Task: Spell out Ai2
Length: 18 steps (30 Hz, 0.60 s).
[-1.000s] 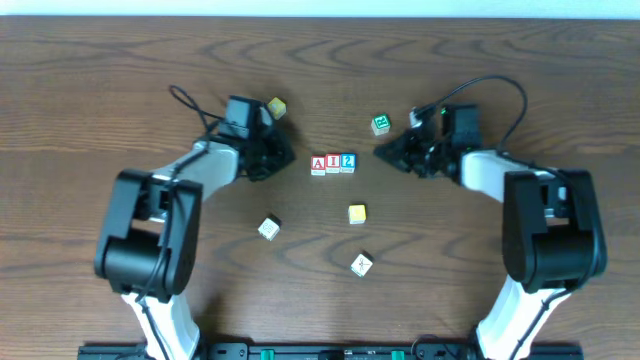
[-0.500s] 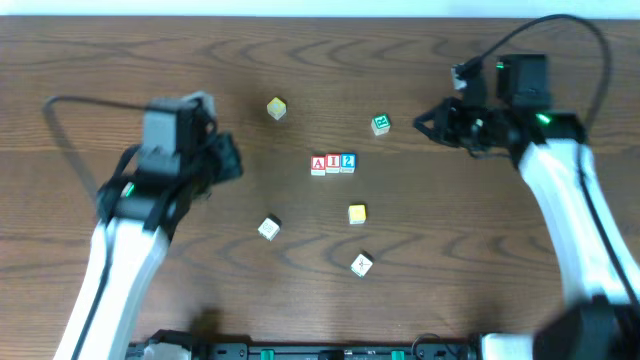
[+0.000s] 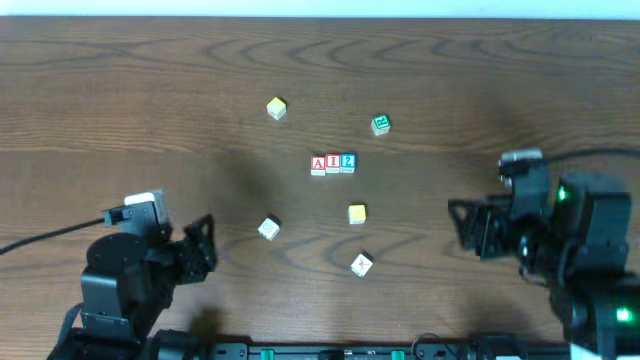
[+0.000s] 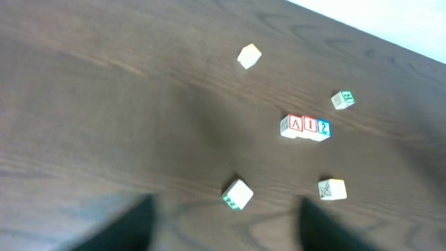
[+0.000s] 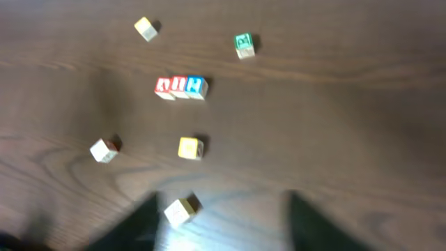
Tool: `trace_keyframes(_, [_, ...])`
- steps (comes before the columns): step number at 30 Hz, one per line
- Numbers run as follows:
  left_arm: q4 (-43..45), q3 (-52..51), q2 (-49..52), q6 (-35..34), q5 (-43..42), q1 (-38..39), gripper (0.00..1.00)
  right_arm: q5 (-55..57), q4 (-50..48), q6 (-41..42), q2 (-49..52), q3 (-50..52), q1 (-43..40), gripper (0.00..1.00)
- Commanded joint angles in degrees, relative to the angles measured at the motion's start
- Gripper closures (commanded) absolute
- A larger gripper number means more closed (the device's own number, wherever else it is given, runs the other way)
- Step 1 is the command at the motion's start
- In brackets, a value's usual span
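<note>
Three lettered blocks stand side by side in a row (image 3: pixel 333 163) at the table's middle: a red A, a red I and a blue 2. The same row shows in the left wrist view (image 4: pixel 305 127) and, blurred, in the right wrist view (image 5: pixel 181 87). My left gripper (image 3: pixel 203 248) hangs at the front left, well away from the row. Its jaws (image 4: pixel 225 230) are wide apart with nothing between them. My right gripper (image 3: pixel 468 228) is at the front right, open (image 5: pixel 223 226) and holding nothing.
Loose blocks lie around the row: a yellow one (image 3: pixel 277 108) at the back left, a green one (image 3: pixel 380 124) at the back right, a yellow one (image 3: pixel 357 214) just in front, and white ones (image 3: pixel 268 228) (image 3: pixel 362 264) nearer the front edge.
Both arms have drawn back from beside the row to the table's front corners. Both grippers have gone from shut to open. The blocks have not moved.
</note>
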State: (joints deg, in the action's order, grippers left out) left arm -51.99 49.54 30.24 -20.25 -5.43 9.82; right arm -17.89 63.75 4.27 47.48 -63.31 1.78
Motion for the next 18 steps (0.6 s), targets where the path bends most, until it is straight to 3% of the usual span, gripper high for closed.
trace_keyframes(1, [-1.36,-0.04,-0.35,-3.56,-0.46,-0.04,0.05,1.42,1.64,-0.07,-2.45,1.57,0.55,0.01])
trace_keyframes(4, [-3.15,-0.04,-0.35,-3.56,-0.37,-0.04,0.05,-2.71,0.68,7.02,-2.97,1.57,0.55,0.01])
trace_keyframes(6, [-4.33,-0.04,-0.35,-3.56,-0.39,-0.04,0.05,-4.37,-6.25,16.96,-2.78,1.68,0.55,0.01])
trace_keyframes(8, [-5.07,-0.04,-0.35,-3.56,-0.39,-0.04,0.05,-3.32,-14.1,21.4,-2.32,1.73,0.55,0.01])
trace_keyframes(11, [-5.22,-0.04,-0.35,-3.54,-0.39,-0.04,0.05,-3.32,-18.73,21.42,-1.81,1.73,0.55,0.01])
trace_keyframes(18, [-5.22,-0.04,-0.35,-3.56,-0.39,-0.04,0.05,-3.32,-14.58,21.42,-1.73,1.73,0.55,0.01])
